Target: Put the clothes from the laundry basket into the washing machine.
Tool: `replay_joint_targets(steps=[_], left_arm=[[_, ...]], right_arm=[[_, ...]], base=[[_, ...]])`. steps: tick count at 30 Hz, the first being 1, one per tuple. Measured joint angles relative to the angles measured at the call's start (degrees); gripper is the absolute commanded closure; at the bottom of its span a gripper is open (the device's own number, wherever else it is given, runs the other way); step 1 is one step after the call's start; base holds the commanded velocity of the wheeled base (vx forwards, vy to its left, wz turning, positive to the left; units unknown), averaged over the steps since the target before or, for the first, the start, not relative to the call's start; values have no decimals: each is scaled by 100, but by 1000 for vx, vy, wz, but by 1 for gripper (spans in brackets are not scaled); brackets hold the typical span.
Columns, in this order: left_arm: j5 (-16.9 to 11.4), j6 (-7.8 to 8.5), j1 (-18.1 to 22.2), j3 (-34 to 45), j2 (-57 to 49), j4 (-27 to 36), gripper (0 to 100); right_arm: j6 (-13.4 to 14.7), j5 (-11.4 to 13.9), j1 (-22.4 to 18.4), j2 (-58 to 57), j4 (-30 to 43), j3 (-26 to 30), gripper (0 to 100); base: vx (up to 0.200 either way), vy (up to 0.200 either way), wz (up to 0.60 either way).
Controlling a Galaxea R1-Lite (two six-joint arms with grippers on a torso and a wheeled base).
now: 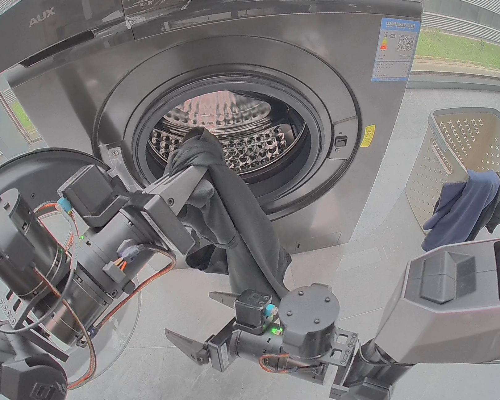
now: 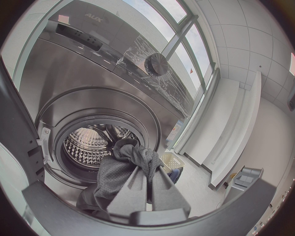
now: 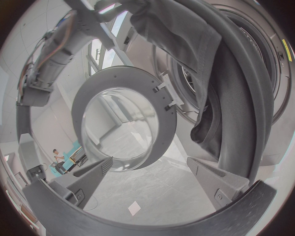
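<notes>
- The left gripper (image 1: 201, 173) is clamped shut on a dark shirt (image 1: 242, 223), pinching it near the top – so the bunched upper part sits at the mouth of the washer (image 1: 302, 58) while the rest hangs free.
- The shirt's top is still in front of the door ring and shows against the drum (image 1: 229, 129); its long tail drapes down the front of the machine, outside. Judged from this, the shirt is not in yet.
- The left arm is stretched forward and level, fingers aimed into the opening.
- The door (image 1: 29, 167) is swung wide on the left, behind that arm, leaving the mouth clear.
- The right gripper (image 1: 190, 313) is low, beside the shirt's hanging tail, its fingers spread wide and holding nothing – well placed, I'd say, to gather the tail.
- The basket (image 1: 471, 137) sits well to the right with blue (image 1: 460, 208) and dark clothes over its rim – more to load.
</notes>
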Motion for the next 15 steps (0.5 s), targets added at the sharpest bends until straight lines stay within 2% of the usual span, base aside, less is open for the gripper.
replay_joint_targets(steps=[8, 15], left_arm=[[0, -18, 0, 48, -243, 297, 100], [-4, -33, 6, 89, -460, 405, 100]], right_arm=[[-22, 45, -523, 645, 477, -1193, 0], [-246, 34, -920, 1075, 561, -1620, 0]], base=[[0, 0, 0], [0, 0, 0]])
